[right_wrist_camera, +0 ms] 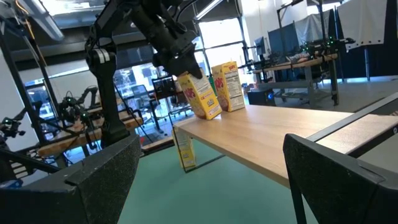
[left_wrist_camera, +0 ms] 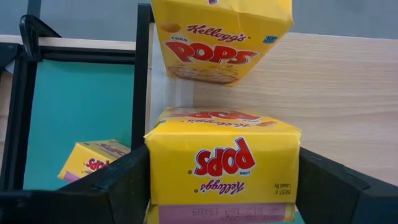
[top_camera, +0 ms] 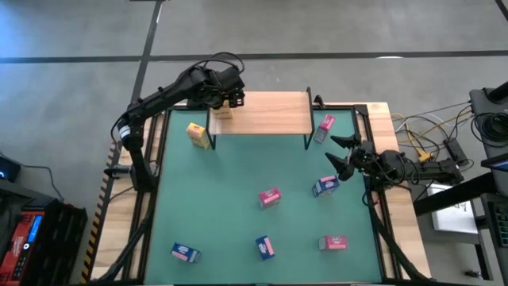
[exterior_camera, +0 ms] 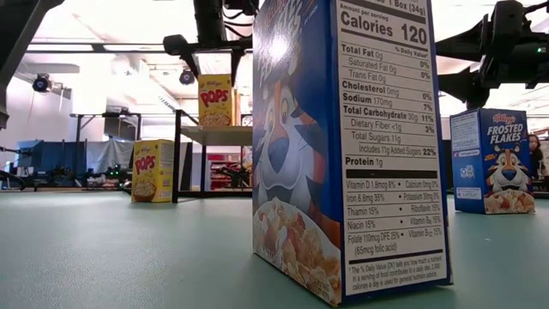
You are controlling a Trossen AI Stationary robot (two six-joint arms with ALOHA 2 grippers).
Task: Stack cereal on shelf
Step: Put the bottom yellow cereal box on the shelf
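**Two yellows up, one in my grip**

My left gripper (left_wrist_camera: 224,180) clamps a yellow box (left_wrist_camera: 224,165) over the shelf (top_camera: 262,111), beside another (left_wrist_camera: 221,37). Third yellow (top_camera: 198,135), three pink, three blue on the mat. My right gripper (top_camera: 340,155) hovers spread wide.

A grey concrete floor (top_camera: 333,32) fills the top of the high view, crossed by a dark line (top_camera: 317,56) running left to right and a paler seam (top_camera: 151,36) slanting down at upper left. At right, cables (top_camera: 421,131) and dark gear (top_camera: 492,111) crowd the edge; at lower left sits a red-and-black box (top_camera: 28,230). In the low view, bright ceiling light (exterior_camera: 111,21) washes the upper left, with a lamp (exterior_camera: 40,82) hanging below it and benches (exterior_camera: 77,159) at mid-left. The right wrist view shows bright windows (right_wrist_camera: 221,34) at top centre and a workbench (right_wrist_camera: 298,65) at upper right.
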